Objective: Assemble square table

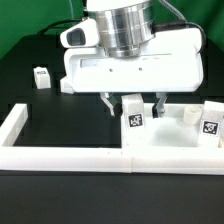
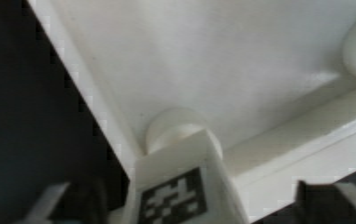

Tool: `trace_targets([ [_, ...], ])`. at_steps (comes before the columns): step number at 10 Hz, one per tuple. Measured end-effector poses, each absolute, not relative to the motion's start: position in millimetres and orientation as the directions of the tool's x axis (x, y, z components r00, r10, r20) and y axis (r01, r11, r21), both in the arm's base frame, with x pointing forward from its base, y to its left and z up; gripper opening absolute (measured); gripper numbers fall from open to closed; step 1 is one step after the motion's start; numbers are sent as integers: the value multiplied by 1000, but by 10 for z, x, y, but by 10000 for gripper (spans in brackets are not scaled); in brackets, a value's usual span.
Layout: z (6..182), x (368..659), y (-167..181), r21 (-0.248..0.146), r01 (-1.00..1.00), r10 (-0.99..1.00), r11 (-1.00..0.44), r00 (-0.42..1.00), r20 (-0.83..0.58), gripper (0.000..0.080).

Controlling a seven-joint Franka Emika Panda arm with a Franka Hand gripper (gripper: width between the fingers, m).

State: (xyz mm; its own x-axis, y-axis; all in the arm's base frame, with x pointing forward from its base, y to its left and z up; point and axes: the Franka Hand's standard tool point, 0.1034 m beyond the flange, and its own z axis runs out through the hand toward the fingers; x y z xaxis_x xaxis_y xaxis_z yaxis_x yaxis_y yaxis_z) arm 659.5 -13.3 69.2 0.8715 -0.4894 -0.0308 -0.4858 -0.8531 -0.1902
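Observation:
The square table's flat white slab (image 1: 172, 143) lies at the exterior view's right, against the border wall. A white leg block with a tag (image 1: 133, 115) stands upright on its near left part. My gripper (image 1: 133, 102) hangs over this leg with a finger on either side, jaws apart, a gap showing on at least one side. In the wrist view the leg (image 2: 178, 160) rises between the two dark fingers (image 2: 50, 205), with my gripper (image 2: 187, 205) astride it and the slab (image 2: 210, 70) beyond. One more tagged leg stands at the slab's right.
A long low white border wall (image 1: 60, 154) runs along the front and up the exterior view's left. A small tagged leg block (image 1: 42, 77) and another white piece (image 1: 64, 86) sit on the black table at the back left.

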Motion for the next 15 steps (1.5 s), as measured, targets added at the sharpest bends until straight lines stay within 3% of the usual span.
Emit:
trace_targets([
  [1, 687, 6588, -130, -186, -551, -553, -813, 832, -48, 391],
  [2, 678, 6558, -122, -179, -597, -595, -782, 801, -70, 288],
  [5, 667, 6556, -69, -159, -765, -759, -624, 642, -112, 288],
  [8, 658, 6626, 33, -92, -971, -951, -219, 233, -204, 288],
  [10, 657, 6673, 40, -60, -997, -968, 48, -32, -250, 288],
  [11, 659, 6681, 38, -54, -994, -965, 94, -78, -252, 288],
  [12, 657, 6678, 38, -61, -996, -967, 64, -47, -251, 288],
  [13, 653, 6672, 32, -83, -996, -969, -27, 46, -243, 378],
  [14, 643, 6658, 27, -110, -983, -958, -148, 170, -231, 558],
  [15, 662, 6619, 41, -125, -908, -887, -401, 419, -194, 621],
])
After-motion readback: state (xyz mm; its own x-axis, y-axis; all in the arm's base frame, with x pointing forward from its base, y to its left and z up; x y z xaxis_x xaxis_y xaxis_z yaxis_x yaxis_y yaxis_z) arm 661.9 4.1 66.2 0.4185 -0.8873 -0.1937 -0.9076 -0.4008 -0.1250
